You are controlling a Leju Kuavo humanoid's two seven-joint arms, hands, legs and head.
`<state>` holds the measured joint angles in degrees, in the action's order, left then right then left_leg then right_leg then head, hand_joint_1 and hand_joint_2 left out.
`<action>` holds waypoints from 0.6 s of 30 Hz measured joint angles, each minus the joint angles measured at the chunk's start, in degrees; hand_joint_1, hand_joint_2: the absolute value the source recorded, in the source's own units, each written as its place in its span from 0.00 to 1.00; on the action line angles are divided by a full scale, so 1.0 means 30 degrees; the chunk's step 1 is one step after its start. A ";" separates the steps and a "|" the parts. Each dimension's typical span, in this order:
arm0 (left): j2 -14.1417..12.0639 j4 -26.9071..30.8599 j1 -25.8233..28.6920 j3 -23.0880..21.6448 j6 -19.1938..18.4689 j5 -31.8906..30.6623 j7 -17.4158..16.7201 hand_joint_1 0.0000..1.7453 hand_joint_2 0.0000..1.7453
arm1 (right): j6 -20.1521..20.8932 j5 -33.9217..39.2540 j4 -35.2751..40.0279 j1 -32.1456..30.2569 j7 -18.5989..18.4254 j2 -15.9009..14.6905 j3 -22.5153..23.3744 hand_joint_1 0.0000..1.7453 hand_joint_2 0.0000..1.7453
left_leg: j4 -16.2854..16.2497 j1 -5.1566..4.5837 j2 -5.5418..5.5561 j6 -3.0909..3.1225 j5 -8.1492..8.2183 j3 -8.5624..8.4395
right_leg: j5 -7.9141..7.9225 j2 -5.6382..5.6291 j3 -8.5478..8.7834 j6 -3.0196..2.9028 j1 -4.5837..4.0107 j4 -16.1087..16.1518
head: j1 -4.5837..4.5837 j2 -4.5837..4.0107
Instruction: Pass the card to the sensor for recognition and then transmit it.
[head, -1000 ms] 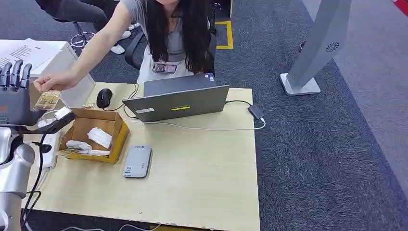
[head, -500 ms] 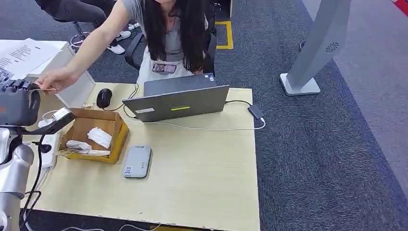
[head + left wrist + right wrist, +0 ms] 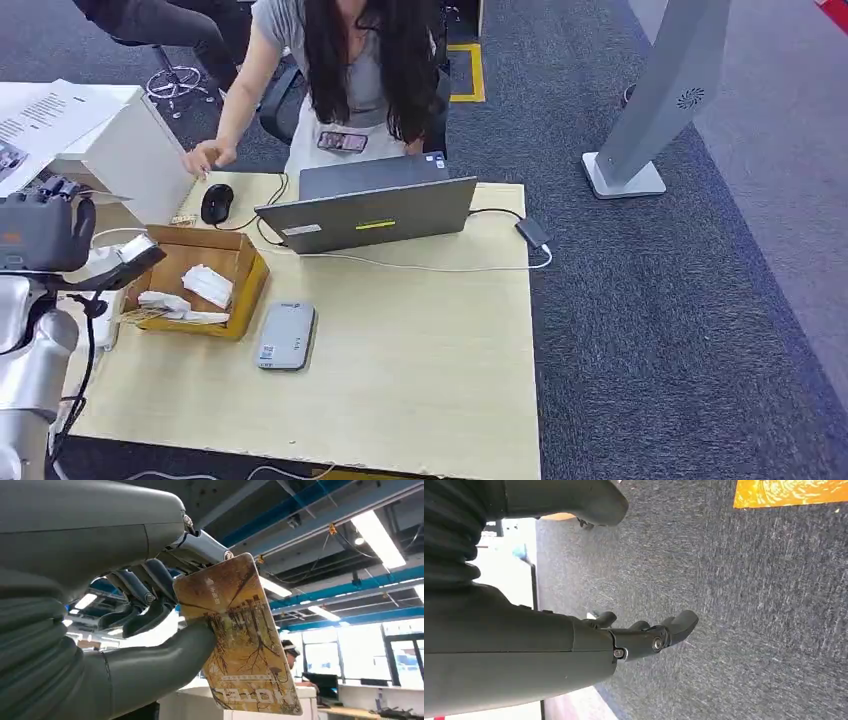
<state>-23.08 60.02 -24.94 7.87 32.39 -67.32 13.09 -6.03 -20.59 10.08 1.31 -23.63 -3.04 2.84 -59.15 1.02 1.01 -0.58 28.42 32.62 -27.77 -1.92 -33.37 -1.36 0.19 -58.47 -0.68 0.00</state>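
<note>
A yellow-brown printed card point(image 3: 240, 640) sits pinched between the thumb and the dark fingers of my left hand point(image 3: 150, 605). From the head view, my left hand point(image 3: 45, 230) is raised at the table's far left, and the card's thin edge point(image 3: 103, 194) sticks out beyond it. The grey flat card sensor point(image 3: 287, 336) lies on the wooden table point(image 3: 420, 370), to the right of the hand and nearer the front. My right hand point(image 3: 639, 635) hangs over grey carpet with its fingers apart and holds nothing.
An open cardboard box point(image 3: 240, 285) with white items lies between my left hand and the sensor. Behind it are a laptop point(image 3: 370, 210) and a mouse point(image 3: 216, 203). A person point(image 3: 350, 70) sits behind the table, one hand point(image 3: 205, 157) near the mouse. A white cabinet point(image 3: 120, 150) stands at far left.
The person has let go of the card and drawn the arm back towards the mouse. My left hand's fingers have folded down onto the card.
</note>
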 joint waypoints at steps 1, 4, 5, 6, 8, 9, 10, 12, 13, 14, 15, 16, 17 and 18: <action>0.0058 0.0174 0.0132 -0.0014 0.0000 0.0167 0.0180 1.00 1.00 | -0.0014 0.0000 0.0000 0.0001 0.0000 0.0000 0.0000 0.00 1.00 | 0.0000 0.0000 -0.0001 0.0000 0.0000 0.0000 | 0.0000 0.0000 0.0000 0.0000 0.0000 0.0000 | 0.0007 0.0000; 0.0560 0.1797 0.1254 -0.0232 0.0000 0.0562 0.0633 1.00 1.00 | -0.0051 0.0000 -0.0007 -0.0007 -0.0058 0.0000 0.0007 0.00 1.00 | -0.0001 -0.0012 -0.0003 0.0002 0.0002 -0.0002 | -0.0001 -0.0002 0.0000 0.0002 0.0008 0.0009 | 0.0000 0.0000; 0.0766 0.2357 0.1660 -0.0365 -0.0015 0.0547 0.0582 1.00 1.00 | -0.0051 0.0000 -0.0015 -0.0003 -0.0066 0.0000 0.0007 0.00 1.00 | -0.0002 -0.0011 -0.0003 0.0006 0.0005 0.0002 | -0.0003 -0.0001 0.0000 0.0004 0.0007 0.0012 | 0.0007 0.0000; 0.0939 0.2869 0.2018 -0.0487 -0.0022 0.0453 0.0495 1.00 1.00 | -0.0080 -0.0007 -0.0022 -0.0001 -0.0073 0.0000 0.0007 0.00 1.00 | -0.0002 -0.0011 -0.0004 0.0007 0.0006 0.0004 | -0.0003 -0.0001 0.0000 0.0005 0.0007 0.0014 | 0.0007 0.0000; 0.1232 0.3675 0.2539 -0.0583 -0.0029 0.0438 0.0378 1.00 1.00 | -0.0109 -0.0007 -0.0022 -0.0004 -0.0073 0.0000 0.0015 0.00 1.00 | -0.0005 -0.0009 -0.0003 0.0010 0.0009 0.0008 | -0.0003 -0.0002 0.0000 0.0005 0.0006 0.0015 | 0.0007 0.0000; 0.1311 0.3971 0.2670 -0.0605 -0.0037 0.0438 0.0335 1.00 1.00 | -0.0123 -0.0007 -0.0022 -0.0009 -0.0073 0.0000 0.0015 0.00 1.00 | -0.0006 -0.0010 -0.0003 0.0010 0.0009 0.0007 | -0.0003 -0.0002 0.0000 0.0005 0.0007 0.0016 | 0.0000 0.0000; 0.1363 0.4191 0.2779 -0.0649 -0.0044 0.0438 0.0298 1.00 1.00 | -0.0131 -0.0015 -0.0022 -0.0007 -0.0073 0.0000 0.0015 0.00 1.00 | -0.0006 -0.0009 -0.0002 0.0010 0.0009 0.0007 | -0.0003 0.0001 0.0000 0.0005 0.0007 0.0015 | 0.0007 0.0000; 0.1472 0.4563 0.2976 -0.0721 -0.0051 0.0511 0.0357 1.00 1.00 | -0.0138 -0.0058 -0.0022 -0.0007 -0.0073 0.0000 0.0015 0.00 1.00 | -0.0006 -0.0009 -0.0001 0.0011 0.0009 0.0006 | -0.0003 0.0004 0.0001 0.0005 0.0007 0.0015 | 0.0000 0.0000; 0.1564 0.4808 0.3128 -0.0800 -0.0044 0.0642 0.0638 1.00 1.00 | -0.0167 -0.0058 -0.0022 -0.0007 -0.0124 0.0000 0.0029 0.00 1.00 | -0.0006 -0.0009 -0.0002 0.0010 0.0009 0.0004 | -0.0002 0.0004 0.0001 0.0005 0.0006 0.0015 | 0.0000 0.0000; 0.1633 0.5008 0.3276 -0.0860 -0.0036 0.0628 0.0765 1.00 1.00 | -0.0197 -0.0058 -0.0022 -0.0008 -0.0124 0.0000 0.0044 0.00 1.00 | -0.0006 -0.0011 -0.0003 0.0010 0.0008 0.0002 | -0.0002 0.0004 0.0003 0.0006 0.0007 0.0015 | 0.0000 0.0000; 0.1808 0.5467 0.3568 -0.1013 -0.0036 0.0489 0.0867 1.00 1.00 | -0.0226 -0.0058 -0.0022 -0.0006 -0.0131 0.0000 0.0080 0.00 1.00 | -0.0006 -0.0011 -0.0005 0.0010 0.0009 0.0002 | -0.0002 0.0003 0.0003 0.0006 0.0007 0.0015 | -0.0007 0.0000; 0.2041 0.6014 0.3934 -0.1239 -0.0044 0.0299 0.0852 1.00 1.00 | -0.0277 -0.0058 -0.0029 -0.0010 -0.0138 0.0000 0.0124 0.00 1.00 | -0.0006 -0.0014 -0.0006 0.0010 0.0009 0.0002 | -0.0003 0.0003 0.0002 0.0006 0.0008 0.0015 | 0.0000 0.0000; 0.2279 0.6606 0.4309 -0.1586 -0.0073 0.0017 0.0701 1.00 1.00 | -0.0291 -0.0058 -0.0029 -0.0013 -0.0160 0.0000 0.0168 0.00 1.00 | -0.0013 -0.0014 -0.0003 0.0011 0.0009 0.0003 | -0.0003 0.0003 0.0002 0.0007 0.0009 0.0016 | 0.0000 0.0000; 0.2531 0.7029 0.4601 -0.1914 -0.0174 -0.0375 0.0475 1.00 1.00 | -0.0320 -0.0058 -0.0029 -0.0012 -0.0175 0.0000 0.0182 0.00 1.00 | -0.0017 -0.0013 -0.0002 0.0014 0.0011 0.0007 | -0.0004 0.0005 0.0002 0.0008 0.0009 0.0019 | 0.0007 0.0000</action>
<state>-15.49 81.10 -11.14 2.13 31.87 -68.45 14.52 -6.99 -20.76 9.99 1.27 -24.15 -3.04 3.39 -59.20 0.99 1.00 -0.54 28.45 32.64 -27.78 -1.91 -33.37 -1.34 0.22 -58.41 -0.66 0.00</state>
